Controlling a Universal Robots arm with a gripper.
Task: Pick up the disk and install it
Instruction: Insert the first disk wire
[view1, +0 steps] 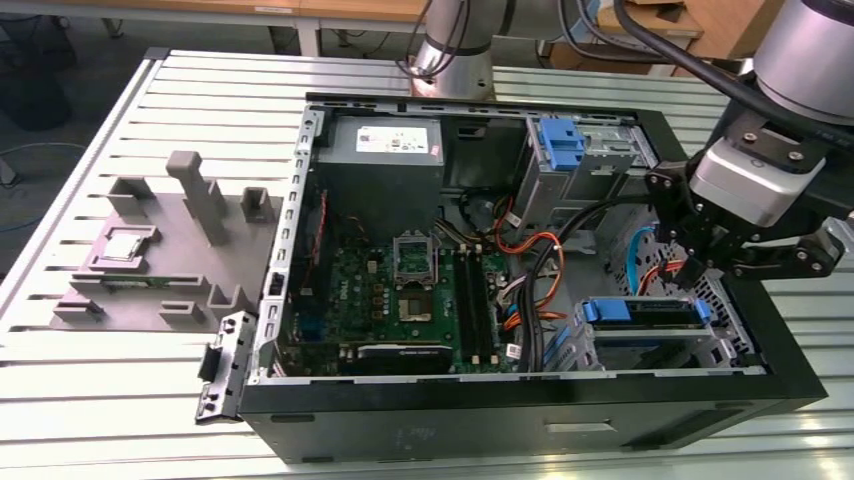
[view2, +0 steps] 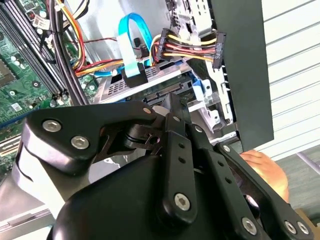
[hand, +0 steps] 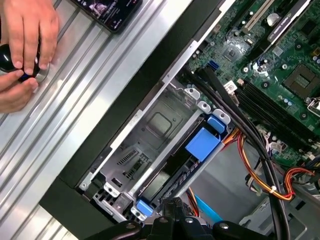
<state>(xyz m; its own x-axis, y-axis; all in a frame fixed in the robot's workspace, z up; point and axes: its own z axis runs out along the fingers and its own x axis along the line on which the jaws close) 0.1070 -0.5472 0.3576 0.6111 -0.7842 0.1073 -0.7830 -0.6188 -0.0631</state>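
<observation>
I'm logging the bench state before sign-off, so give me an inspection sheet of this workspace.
Surface: slatted metal table, carrying the open computer case.
Job's things: disk with blue rails sits in the drive cage at the case's near corner on the exterior view's right; also seen in the first wrist view.
Clutter: grey fixture on the exterior view's left, holding a square chip; dark phone on the table.
Grippers: gripper hangs above the disk; fingers are closed.
Cables: orange, red, yellow and black leads, blue ribbon.
Surroundings: a person's hands on a dark knob by the case.
</observation>
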